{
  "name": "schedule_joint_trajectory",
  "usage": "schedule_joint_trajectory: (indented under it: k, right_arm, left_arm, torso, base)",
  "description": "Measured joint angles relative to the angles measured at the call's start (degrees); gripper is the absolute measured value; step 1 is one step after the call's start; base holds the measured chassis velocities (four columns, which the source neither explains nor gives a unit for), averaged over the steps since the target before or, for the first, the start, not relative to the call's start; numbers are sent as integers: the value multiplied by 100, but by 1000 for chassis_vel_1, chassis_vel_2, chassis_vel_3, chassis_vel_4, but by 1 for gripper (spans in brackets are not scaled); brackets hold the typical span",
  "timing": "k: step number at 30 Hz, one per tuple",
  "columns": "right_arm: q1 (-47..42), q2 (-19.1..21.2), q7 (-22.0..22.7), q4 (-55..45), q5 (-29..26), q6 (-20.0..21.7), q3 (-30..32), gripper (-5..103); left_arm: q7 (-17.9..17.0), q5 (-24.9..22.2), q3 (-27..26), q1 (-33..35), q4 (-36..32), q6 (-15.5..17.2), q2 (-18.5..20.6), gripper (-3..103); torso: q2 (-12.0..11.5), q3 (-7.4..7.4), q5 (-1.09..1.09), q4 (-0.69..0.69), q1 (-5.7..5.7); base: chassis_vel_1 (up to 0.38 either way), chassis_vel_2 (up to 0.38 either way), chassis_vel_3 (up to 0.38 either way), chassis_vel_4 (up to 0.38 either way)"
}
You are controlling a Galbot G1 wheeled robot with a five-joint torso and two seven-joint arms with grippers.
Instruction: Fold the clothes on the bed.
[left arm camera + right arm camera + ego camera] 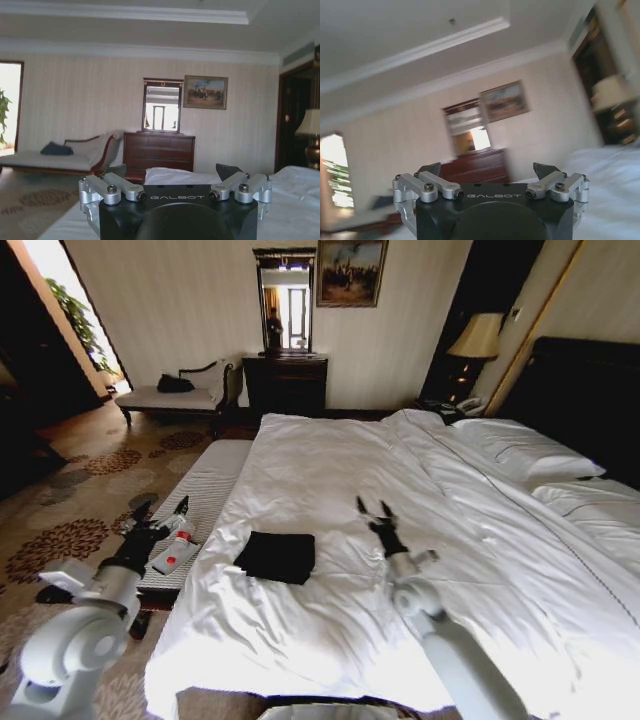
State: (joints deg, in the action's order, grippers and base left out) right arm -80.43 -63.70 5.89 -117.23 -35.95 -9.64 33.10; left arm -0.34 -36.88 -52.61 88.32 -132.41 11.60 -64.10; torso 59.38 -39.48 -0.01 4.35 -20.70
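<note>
The clothes [275, 556] are one black garment lying as a compact folded rectangle on the white bed [340, 470], near its left front part. My right gripper [372, 505] hangs open above the sheet, a little to the right of the black garment and apart from it. My left gripper [165, 505] is open too, off the bed's left side over the striped bench [210, 480]. In the left wrist view my left gripper [172, 172] holds nothing and points across the room. In the right wrist view my right gripper [486, 170] is likewise bare, its jaws wide apart.
A small white bottle [178, 545] with a red band lies on the bench beneath my left arm. White pillows [520, 445] and a dark headboard [590, 390] are at the right. A chaise [175, 395], dresser [285, 380] and lamp [478, 340] line the far wall.
</note>
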Motion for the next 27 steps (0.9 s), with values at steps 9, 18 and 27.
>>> schedule_joint_trajectory:
  k: [9, 18, 27]
  right_arm:
    - [-2262, -1297, 571, -1874, 1364, 490, 1253, 100]
    - [-2998, -1531, 322, -2417, 2353, 394, 1410, 100]
    - [-2968, -1532, 313, -2398, 2338, 394, 1372, 100]
  left_arm:
    - [324, 591, 495, 327, -136, -258, -418, 100]
    - [516, 608, 1012, 816, -520, -41, -360, 100]
    - [520, 608, 1015, 822, -525, -28, -352, 100]
  torso:
    - [1, 0, -2, -2, 0]
    - [0, -1, -1, -3, -1]
    - [-1, -1, -2, -2, -2]
  base:
    - [0, 0, 0, 0]
    - [0, 0, 0, 0]
    - [0, 0, 0, 0]
